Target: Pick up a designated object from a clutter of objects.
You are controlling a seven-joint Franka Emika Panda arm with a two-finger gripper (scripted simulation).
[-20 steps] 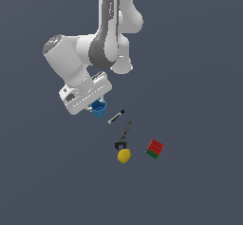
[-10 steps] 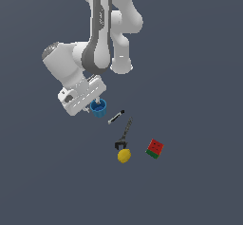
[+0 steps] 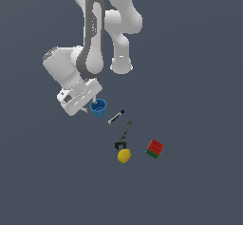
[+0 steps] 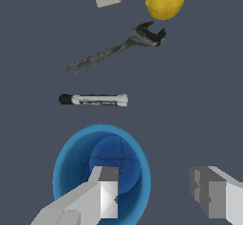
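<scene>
The designated object, a bright blue cup (image 3: 98, 108), stands upright at the end of the clutter of objects on the exterior view's left. In the wrist view the cup (image 4: 76, 157) shows its open mouth from above. My gripper (image 3: 89, 105) hangs over it, open. One finger (image 4: 107, 191) reaches inside the cup's mouth and the other stands outside the rim, so the cup's wall lies between them in the gripper (image 4: 156, 191). I cannot tell whether a finger touches the wall.
Beyond the cup lie a black-and-white marker (image 3: 116, 117), a dark wrench (image 3: 124, 134), a yellow lemon (image 3: 124, 156) and a red-and-green watermelon block (image 3: 154, 148). The wrist view shows the marker (image 4: 93, 99), wrench (image 4: 116, 48) and lemon (image 4: 164, 0).
The arm's upper links have shifted, and the hand has moved down and to the left in the exterior view. The cup and the other objects have not moved.
</scene>
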